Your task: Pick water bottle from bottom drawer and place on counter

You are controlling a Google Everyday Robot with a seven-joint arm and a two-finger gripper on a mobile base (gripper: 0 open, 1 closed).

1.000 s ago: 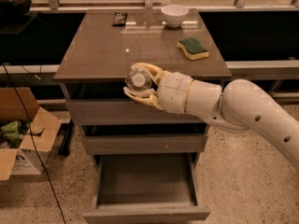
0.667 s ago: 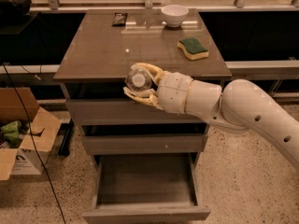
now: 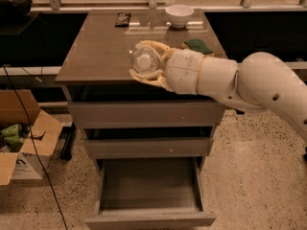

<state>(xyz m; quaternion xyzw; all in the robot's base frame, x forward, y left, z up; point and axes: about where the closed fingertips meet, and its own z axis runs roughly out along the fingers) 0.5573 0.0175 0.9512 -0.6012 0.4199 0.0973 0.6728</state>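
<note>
My gripper (image 3: 145, 61) is shut on the water bottle (image 3: 143, 60), a small clear crinkly bottle held upright between the two yellowish fingers (image 3: 151, 45). It is over the front part of the counter (image 3: 96, 51), just above the front edge. The white arm (image 3: 249, 80) comes in from the right. The bottom drawer (image 3: 149, 190) is pulled out below and shows a bare grey inside.
A white bowl (image 3: 179, 15) stands at the back of the counter, a green sponge (image 3: 197, 45) at the right, partly behind the arm, and a small dark object (image 3: 123, 19) at the back left. An open cardboard box (image 3: 24, 143) sits on the floor at left.
The gripper with the bottle has risen and moved farther over the counter, away from the front edge.
</note>
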